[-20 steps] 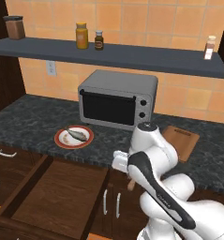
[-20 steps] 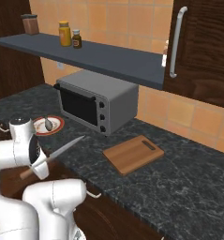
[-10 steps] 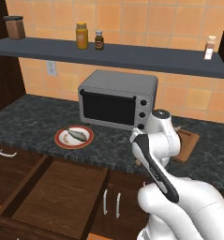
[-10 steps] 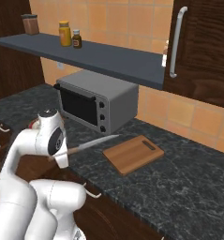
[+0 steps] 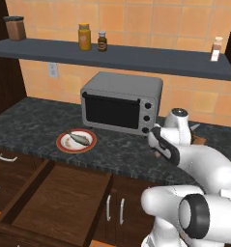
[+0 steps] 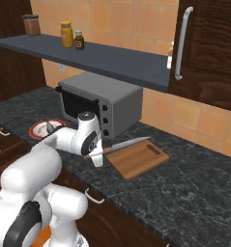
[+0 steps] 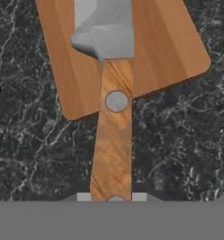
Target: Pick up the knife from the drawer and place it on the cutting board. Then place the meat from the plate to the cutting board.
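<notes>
You see a dark speckled counter (image 6: 194, 183) with a grey toaster oven (image 6: 98, 102) at its back edge. The plate (image 5: 76, 141) sits near the front edge, and the cutting board (image 6: 137, 158) lies flat beside the oven.

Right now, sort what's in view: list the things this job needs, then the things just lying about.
Needed:
- wooden-handled grey-bladed knife, held over the board
- light-brown wooden cutting board
- grey-brown meat
- red-rimmed round plate
- open dark-brown drawer

Lying about:
- grey toaster oven
- yellow jar, dark bottle and brown canister on the shelf
</notes>
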